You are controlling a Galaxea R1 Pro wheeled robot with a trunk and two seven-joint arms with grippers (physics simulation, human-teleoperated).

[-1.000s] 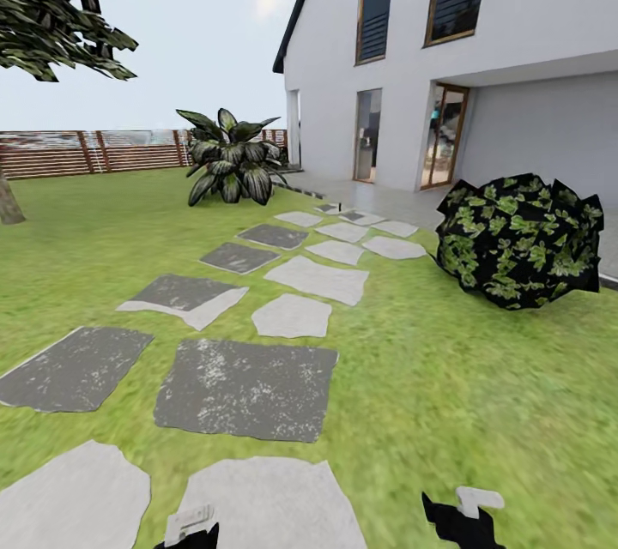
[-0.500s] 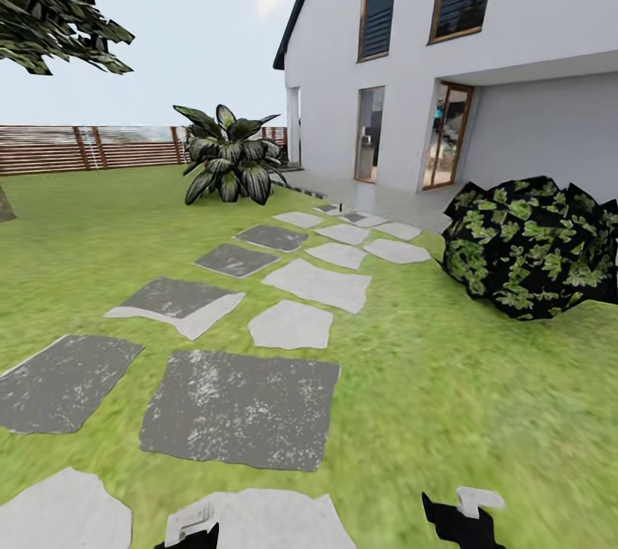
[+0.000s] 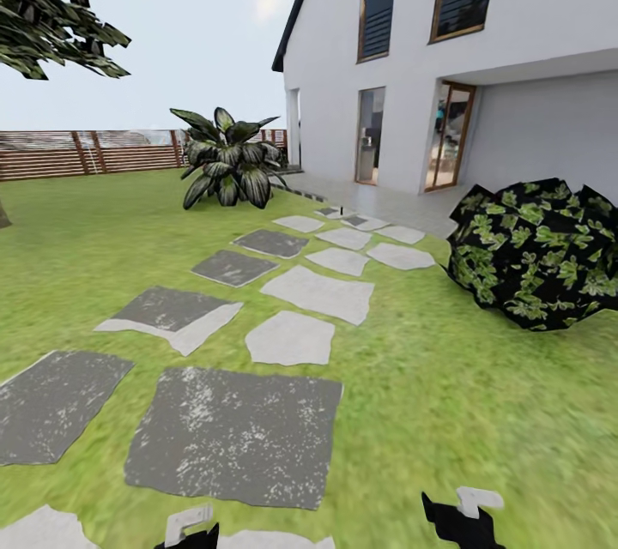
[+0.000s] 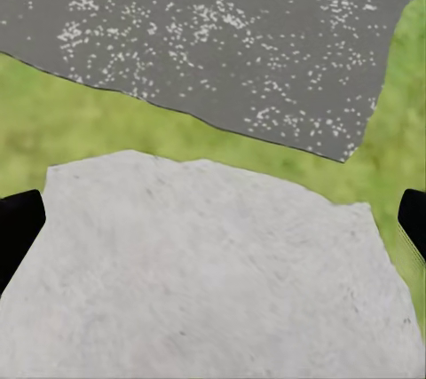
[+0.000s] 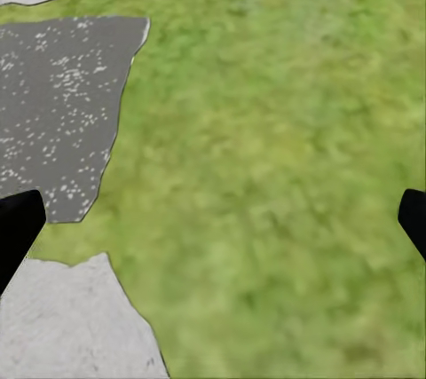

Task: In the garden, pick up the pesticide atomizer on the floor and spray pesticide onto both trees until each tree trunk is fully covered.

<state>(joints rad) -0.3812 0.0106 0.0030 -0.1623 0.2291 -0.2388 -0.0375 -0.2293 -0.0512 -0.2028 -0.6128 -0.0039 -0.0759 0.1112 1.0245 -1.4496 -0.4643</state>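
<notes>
The robot is on its way across the lawn [image 3: 481,412] over stepping stones [image 3: 236,433]. Both tools, left [image 4: 213,219] and right [image 5: 213,219], hang wide and empty. Foliage of one tree [image 3: 47,4] at ten o'clock; next, find the sprayer.

Green grass lawn [image 3: 446,386] bearing a path of flat stepping stones; a pale slab nearest, a dark grey speckled slab [image 3: 236,433] beyond it, further dark and pale stones alternating toward the house; a round dark bush [image 3: 541,253] at right; a broad-leaved plant [image 3: 225,159] near the slatted wooden fence [image 3: 86,152].
</notes>
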